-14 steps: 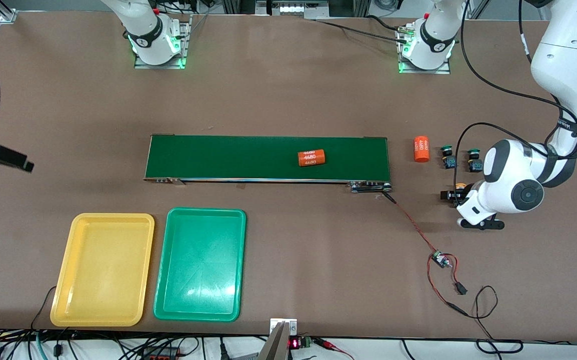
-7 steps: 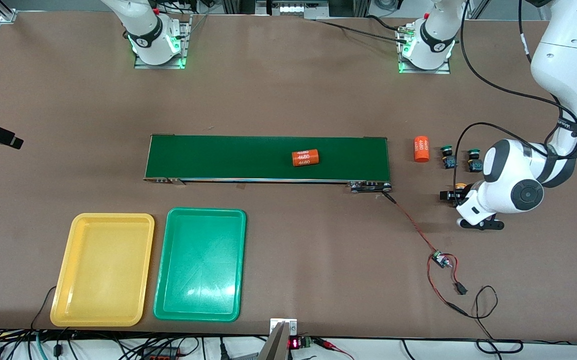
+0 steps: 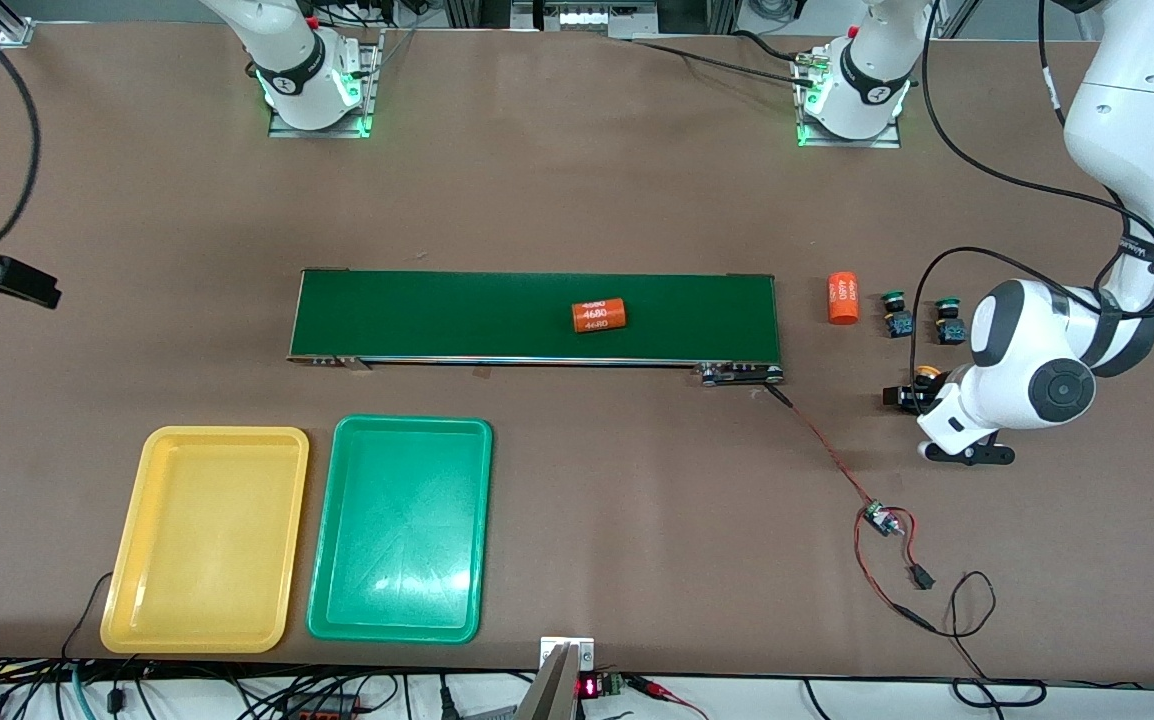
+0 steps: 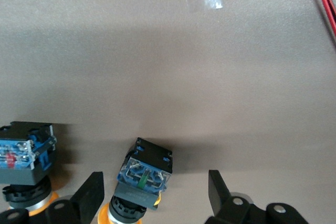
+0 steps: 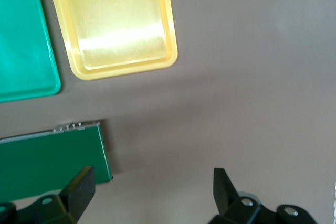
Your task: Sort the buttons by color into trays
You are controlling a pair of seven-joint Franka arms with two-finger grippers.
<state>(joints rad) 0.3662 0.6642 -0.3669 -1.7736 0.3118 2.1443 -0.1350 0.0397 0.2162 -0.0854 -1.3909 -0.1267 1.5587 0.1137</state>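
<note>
My left gripper (image 4: 155, 196) is low over the table at the left arm's end, open, with one finger on each side of a yellow-capped button (image 4: 143, 174) that lies tilted on the table, apart from both. In the front view that button (image 3: 912, 390) peeks out from under the left hand. A second yellow-capped button (image 4: 25, 157) sits beside it. Two green-capped buttons (image 3: 895, 312) (image 3: 949, 320) stand farther from the front camera. The yellow tray (image 3: 205, 540) and green tray (image 3: 400, 528) lie side by side near the front edge. My right gripper (image 5: 152, 195) hangs open and holds nothing, high over the table's right-arm end (image 3: 2, 278).
A long dark-green conveyor belt (image 3: 437, 315) crosses the middle and carries an orange 4680 cylinder (image 3: 600, 316). Another orange cylinder (image 3: 842, 297) stands on the table beside the green buttons. A red-and-black wire with a small board (image 3: 877, 520) trails from the belt's end.
The orange cylinder on the belt has travelled toward the right arm's end. My left hand has barely moved. The right gripper has moved a little at the table's edge.
</note>
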